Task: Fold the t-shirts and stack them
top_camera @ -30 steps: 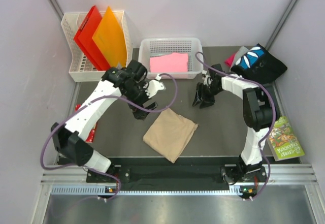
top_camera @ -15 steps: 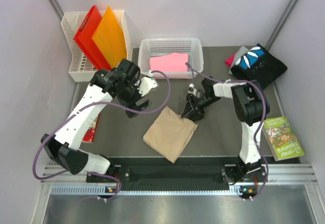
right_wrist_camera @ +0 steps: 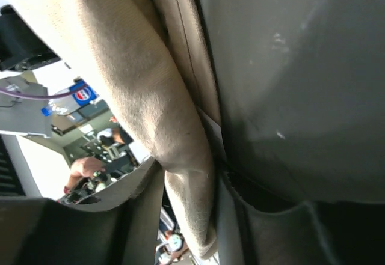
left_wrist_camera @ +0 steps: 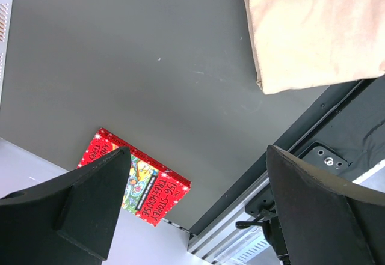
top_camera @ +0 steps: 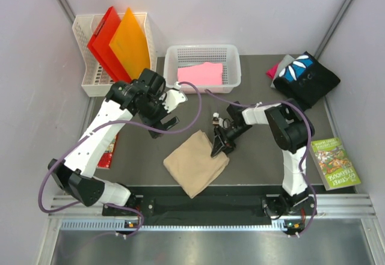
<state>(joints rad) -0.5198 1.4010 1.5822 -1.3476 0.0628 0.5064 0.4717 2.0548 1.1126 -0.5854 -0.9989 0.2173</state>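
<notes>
Orange folder point(top_camera: 131, 39), mesh basket point(top_camera: 171, 67), book point(top_camera: 334, 163)

The dark grey table point(top_camera: 255, 160) fills the middle of the top view. A folded tan t-shirt point(top_camera: 192, 166) lies flat on it at lower centre, turned at an angle. At upper centre stands a white mesh basket point(top_camera: 203, 49), and at upper left a second, taller mesh basket point(top_camera: 90, 88). A heap of t-shirts point(top_camera: 307, 76), black with blue-and-white print on top, sits in the upper right corner. A green-covered book point(top_camera: 335, 163) lies at the right edge, and a red book point(top_camera: 106, 158) at the left edge.
</notes>
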